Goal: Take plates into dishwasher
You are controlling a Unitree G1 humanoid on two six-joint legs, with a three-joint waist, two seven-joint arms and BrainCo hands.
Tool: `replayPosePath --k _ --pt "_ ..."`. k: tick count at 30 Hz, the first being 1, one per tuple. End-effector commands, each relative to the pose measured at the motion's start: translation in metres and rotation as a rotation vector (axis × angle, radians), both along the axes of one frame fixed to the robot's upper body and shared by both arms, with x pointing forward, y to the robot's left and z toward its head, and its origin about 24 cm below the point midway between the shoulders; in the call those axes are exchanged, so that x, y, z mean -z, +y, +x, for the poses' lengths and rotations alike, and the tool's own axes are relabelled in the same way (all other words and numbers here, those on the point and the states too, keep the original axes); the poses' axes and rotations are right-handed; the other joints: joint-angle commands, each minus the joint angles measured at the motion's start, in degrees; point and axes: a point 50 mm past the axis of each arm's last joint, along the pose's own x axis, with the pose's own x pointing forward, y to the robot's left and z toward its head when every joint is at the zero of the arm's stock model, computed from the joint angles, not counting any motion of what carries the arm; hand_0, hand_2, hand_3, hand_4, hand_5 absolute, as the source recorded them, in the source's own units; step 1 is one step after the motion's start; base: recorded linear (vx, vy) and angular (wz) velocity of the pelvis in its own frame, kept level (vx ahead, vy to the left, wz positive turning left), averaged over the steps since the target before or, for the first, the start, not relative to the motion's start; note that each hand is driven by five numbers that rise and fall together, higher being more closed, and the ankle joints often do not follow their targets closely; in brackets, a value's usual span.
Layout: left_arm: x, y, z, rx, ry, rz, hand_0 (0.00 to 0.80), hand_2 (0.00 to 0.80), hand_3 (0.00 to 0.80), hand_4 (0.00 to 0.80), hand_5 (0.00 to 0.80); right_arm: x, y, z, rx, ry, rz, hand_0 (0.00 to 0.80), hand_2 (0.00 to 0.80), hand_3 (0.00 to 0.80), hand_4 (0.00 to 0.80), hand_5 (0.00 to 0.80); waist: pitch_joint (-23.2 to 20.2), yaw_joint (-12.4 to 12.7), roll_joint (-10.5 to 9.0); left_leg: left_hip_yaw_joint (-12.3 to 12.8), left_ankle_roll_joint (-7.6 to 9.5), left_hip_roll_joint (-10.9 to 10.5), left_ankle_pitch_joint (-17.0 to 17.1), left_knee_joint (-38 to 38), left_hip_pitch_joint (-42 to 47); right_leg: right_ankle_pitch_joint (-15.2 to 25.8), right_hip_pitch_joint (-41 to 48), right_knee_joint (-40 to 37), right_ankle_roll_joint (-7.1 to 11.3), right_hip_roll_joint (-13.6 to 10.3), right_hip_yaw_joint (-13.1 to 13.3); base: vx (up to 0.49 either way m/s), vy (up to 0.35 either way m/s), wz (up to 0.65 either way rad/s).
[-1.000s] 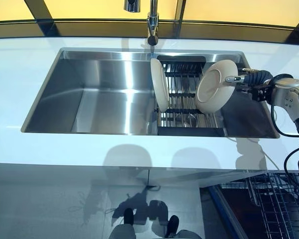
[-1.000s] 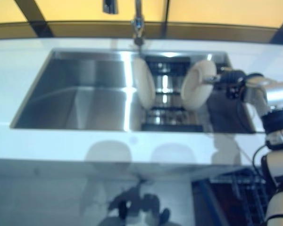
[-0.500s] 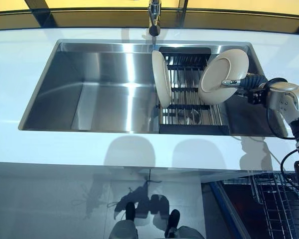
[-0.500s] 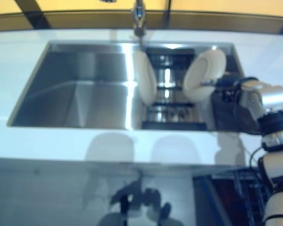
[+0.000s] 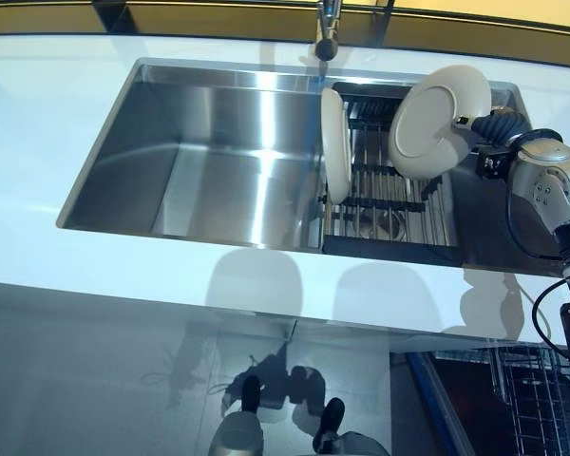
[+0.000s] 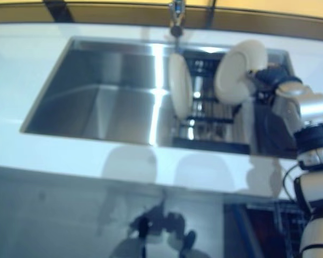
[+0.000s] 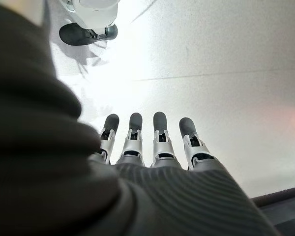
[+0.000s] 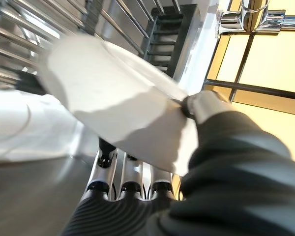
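Note:
My right hand (image 5: pixel 492 127) is shut on the rim of a white plate (image 5: pixel 439 119) and holds it tilted above the right side of the dish rack (image 5: pixel 391 204) in the sink. In the right wrist view the thumb (image 8: pixel 202 104) presses on the plate's underside and the fingers (image 8: pixel 122 178) lie on its other face. A second white plate (image 5: pixel 335 145) stands upright on edge at the rack's left side. My left hand (image 7: pixel 157 147) shows only in its wrist view, with straight fingers, empty, above the floor.
The steel sink (image 5: pixel 218 161) is set in a white counter (image 5: pixel 123 285), with a faucet (image 5: pixel 326 28) at the back edge. A wire dishwasher basket (image 5: pixel 527 399) shows low at the right, below the counter.
The camera view has shifted. My right hand has moved the plate a little, still just above the rack. The upright plate has stayed in place.

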Motion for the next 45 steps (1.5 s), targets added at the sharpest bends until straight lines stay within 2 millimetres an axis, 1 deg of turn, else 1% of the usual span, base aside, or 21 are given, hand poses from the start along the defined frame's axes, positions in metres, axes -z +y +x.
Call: replayPosePath --k 1,7,16,18,21,24,28,30,32,35,39,43,44,45 --pt "0.000 0.006 -0.012 0.070 0.071 0.053 0.000 0.000 0.000 0.000 0.000 -0.061 -0.005 -0.009 0.059 -0.195 -0.111 0.800 0.800 0.800 0.800 0.800 -2.54 0.65 -3.27 1.89 -1.61 1.44 0.16 -0.47 0.25 1.95 -0.39 0.39 4.32 -3.71 1.13 0.034 -0.002 0.00" --pt "0.000 0.008 -0.015 0.079 0.086 0.059 0.000 0.000 0.000 0.000 0.000 -0.074 -0.009 -0.012 0.094 -0.218 -0.146 0.800 0.800 0.800 0.800 0.800 -4.88 0.55 -3.96 2.60 -1.61 1.54 -0.45 -0.47 1.98 1.58 1.17 0.06 4.38 -3.72 1.14 0.016 0.000 -0.01" --pt "-0.001 0.011 -0.016 0.082 0.098 0.068 0.000 0.000 0.000 0.000 0.000 -0.092 -0.012 -0.019 0.106 -0.251 -0.182 0.800 0.800 0.800 0.800 0.800 -8.60 -0.40 -5.04 4.21 -1.28 1.72 -1.51 -0.47 4.81 0.87 3.03 0.03 4.40 -3.50 1.82 0.012 0.001 -0.04" --pt "-0.002 0.013 -0.013 0.085 0.100 0.071 0.000 0.000 0.000 0.000 0.000 -0.099 -0.013 -0.023 0.092 -0.245 -0.223 0.800 0.800 0.800 0.800 0.800 -9.80 -1.27 -5.43 5.09 -1.02 1.73 -1.98 -0.21 5.76 0.65 3.47 0.18 4.37 -3.33 2.52 0.034 0.001 -0.11" --pt "-0.004 0.014 -0.008 0.092 0.095 0.074 0.000 0.000 0.000 0.000 0.000 -0.105 -0.013 -0.027 0.070 -0.202 -0.368 0.800 0.800 0.800 0.800 0.800 -10.63 -2.24 -5.68 5.89 -0.78 1.72 -2.32 -0.10 6.49 0.68 3.54 0.22 4.42 -3.14 3.35 0.011 0.006 -0.11" --pt "-0.005 0.016 -0.007 0.109 0.097 0.078 0.000 0.000 0.000 0.000 0.000 -0.113 -0.019 -0.032 0.092 -0.194 -0.451 0.800 0.800 0.800 0.800 0.800 -11.20 -2.90 -5.82 6.55 -0.69 1.75 -2.57 0.01 6.92 0.75 3.50 0.20 4.49 -2.98 4.10 -0.004 -0.001 -0.26" --pt "-0.005 0.018 -0.008 0.127 0.098 0.084 0.000 0.000 0.000 0.000 0.000 -0.124 -0.032 -0.042 0.159 -0.175 -0.489 0.800 0.800 0.800 0.800 0.800 -11.88 -4.02 -6.05 7.42 -0.64 1.89 -2.85 0.10 7.40 1.04 3.15 0.13 4.64 -2.66 5.39 -0.020 -0.010 -0.21" --pt "-0.005 0.018 -0.008 0.140 0.096 0.083 0.000 0.000 0.000 0.000 0.000 -0.130 -0.045 -0.052 0.202 -0.166 -0.478 0.800 0.800 0.800 0.800 0.800 -12.22 -5.12 -6.12 8.34 -0.60 2.09 -3.29 0.16 8.00 1.13 2.96 0.10 4.71 -2.26 6.58 -0.039 -0.017 -0.28" --pt "-0.006 0.018 -0.008 0.151 0.097 0.084 0.000 0.000 0.000 0.000 0.000 -0.135 -0.054 -0.059 0.230 -0.164 -0.485 0.800 0.800 0.800 0.800 0.800 -12.75 -6.04 -6.25 8.84 -0.49 2.03 -3.29 0.17 7.90 1.42 2.33 0.07 4.70 -1.99 7.61 -0.031 -0.010 -0.30" --pt "-0.006 0.018 -0.007 0.165 0.102 0.083 0.000 0.000 0.000 0.000 0.000 -0.137 -0.061 -0.066 0.244 -0.145 -0.490 0.800 0.800 0.800 0.800 0.800 -13.09 -6.91 -6.32 9.58 -0.40 2.02 -3.45 0.21 8.05 1.67 1.87 0.03 4.78 -1.74 8.71 -0.009 -0.005 -0.24" --pt "-0.006 0.019 -0.006 0.186 0.111 0.084 0.000 0.000 0.000 0.000 0.000 -0.136 -0.077 -0.076 0.260 -0.103 -0.525 0.800 0.800 0.800 0.800 0.800 -13.69 -8.74 -6.43 10.91 -0.25 2.07 -3.64 0.12 8.13 2.14 0.78 0.01 4.91 -1.18 10.68 0.006 -0.011 -0.29" --pt "-0.006 0.019 -0.005 0.197 0.113 0.086 0.000 0.000 0.000 0.000 0.000 -0.127 -0.093 -0.086 0.279 -0.040 -0.535 0.800 0.800 0.800 0.800 0.800 -13.98 -10.17 -6.47 11.99 -0.09 2.11 -3.69 -0.16 8.32 2.41 0.09 0.01 4.95 -0.70 11.98 0.018 -0.017 -0.19" --pt "-0.006 0.019 -0.005 0.203 0.114 0.086 0.000 0.000 0.000 0.000 0.000 -0.123 -0.102 -0.091 0.286 -0.016 -0.531 0.800 0.800 0.800 0.800 0.800 -14.11 -10.78 -6.43 12.40 -0.06 2.19 -3.71 -0.30 8.39 2.54 -0.22 0.03 5.00 -0.52 12.43 0.017 -0.025 -0.15" --pt "-0.007 0.020 -0.005 0.203 0.114 0.087 0.000 0.000 0.000 0.000 0.000 -0.122 -0.104 -0.093 0.287 -0.012 -0.530 0.800 0.800 0.800 0.800 0.800 -14.14 -10.87 -6.46 12.48 -0.06 2.21 -3.72 -0.31 8.40 2.56 -0.28 0.02 5.00 -0.49 12.52 0.015 -0.032 -0.14"
